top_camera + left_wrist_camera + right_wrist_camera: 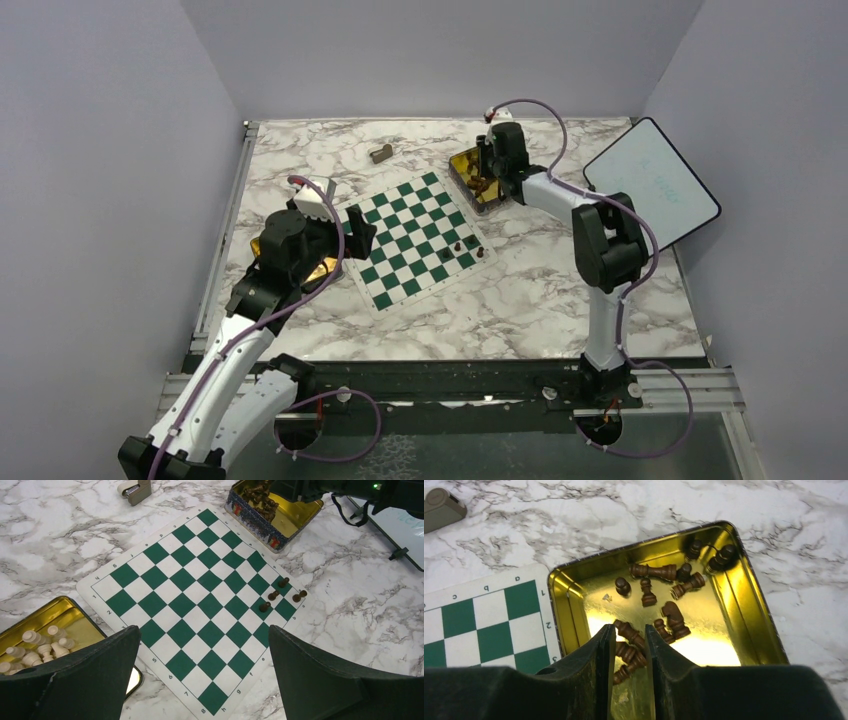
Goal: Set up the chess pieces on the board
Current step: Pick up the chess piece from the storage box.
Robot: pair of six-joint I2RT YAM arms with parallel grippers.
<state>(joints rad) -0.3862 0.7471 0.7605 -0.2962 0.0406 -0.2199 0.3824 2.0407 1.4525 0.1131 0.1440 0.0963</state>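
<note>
Marble (574,510); right pincer (630,632) narrow astride pieces (674,617)

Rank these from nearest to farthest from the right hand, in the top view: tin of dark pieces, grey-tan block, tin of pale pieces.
1. tin of dark pieces: the right hand reaches into it.
2. grey-tan block: to its left, beyond the board.
3. tin of pale pieces: across the board, near left side.
</note>
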